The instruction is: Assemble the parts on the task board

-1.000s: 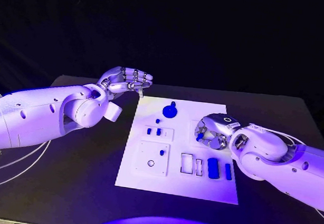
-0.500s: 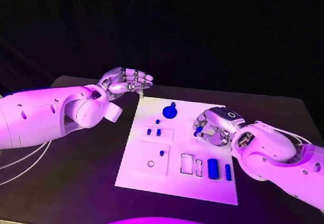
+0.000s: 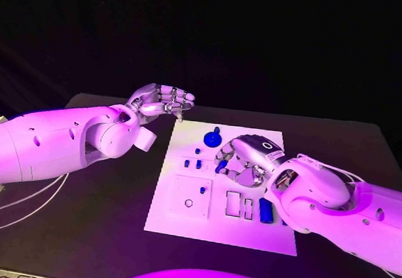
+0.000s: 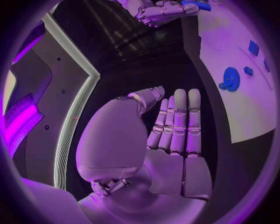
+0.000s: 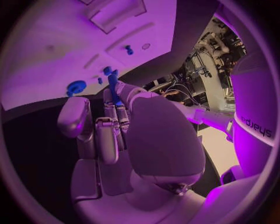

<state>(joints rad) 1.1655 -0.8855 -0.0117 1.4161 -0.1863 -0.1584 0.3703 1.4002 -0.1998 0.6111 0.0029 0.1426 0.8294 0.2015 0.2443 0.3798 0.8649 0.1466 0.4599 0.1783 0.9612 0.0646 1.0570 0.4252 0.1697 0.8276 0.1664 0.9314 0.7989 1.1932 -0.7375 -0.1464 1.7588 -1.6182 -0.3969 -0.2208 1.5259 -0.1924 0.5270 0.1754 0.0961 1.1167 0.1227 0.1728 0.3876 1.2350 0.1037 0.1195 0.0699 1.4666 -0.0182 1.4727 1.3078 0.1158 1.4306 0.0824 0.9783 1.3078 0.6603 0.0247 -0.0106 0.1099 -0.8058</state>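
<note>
Pinching a slim blue part (image 3: 222, 166) between thumb and fingers, the right hand (image 3: 241, 162) hovers over the middle of the task board (image 3: 221, 229), by far the nearer hand to the slots. In the right wrist view the part (image 5: 114, 88) stands out past the fingertips (image 5: 122, 112), its long axis running roughly along the fingers and pointing toward the board. Which way it must turn depends on the chosen slot, and I cannot tell which that is; the small square plate with two blue pegs (image 3: 197, 165) lies just left of the hand. The left hand (image 3: 161, 100) hangs beyond the board's far left corner, fingers curled in, holding nothing. A round blue part (image 3: 211, 139) sits near the far edge.
</note>
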